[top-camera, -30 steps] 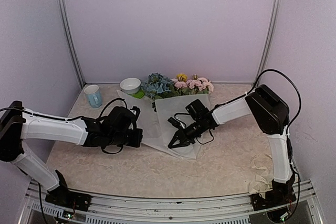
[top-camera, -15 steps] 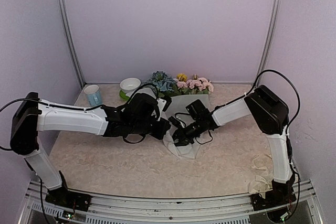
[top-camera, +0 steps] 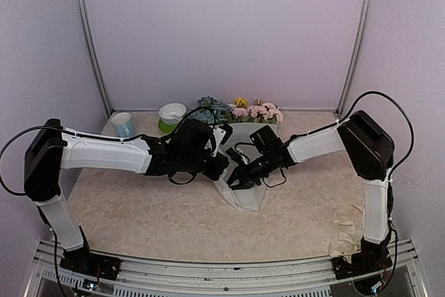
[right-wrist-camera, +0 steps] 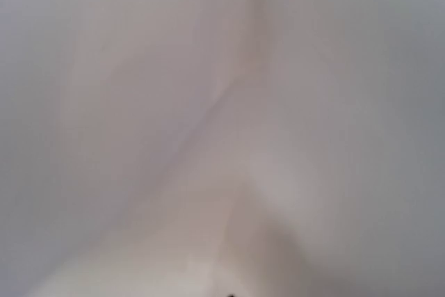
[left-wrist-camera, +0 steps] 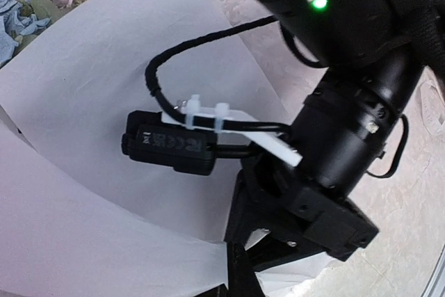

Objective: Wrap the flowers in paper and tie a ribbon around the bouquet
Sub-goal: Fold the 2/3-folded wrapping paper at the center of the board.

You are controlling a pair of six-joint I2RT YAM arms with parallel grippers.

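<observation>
On the mottled beige tabletop (top-camera: 139,220), the left gripper (top-camera: 221,166), clamped on the thin white paper sheet (top-camera: 245,198), is drawing its left flap rightward, narrowing it into a cone. The right gripper (top-camera: 233,181) is opening just above it, with the blue, pink and yellow artificial flowers (top-camera: 240,111) at its far end.

Left tool (top-camera: 222,165) and right tool (top-camera: 236,181) at folded paper (top-camera: 247,200), flowers (top-camera: 259,111) behind
</observation>
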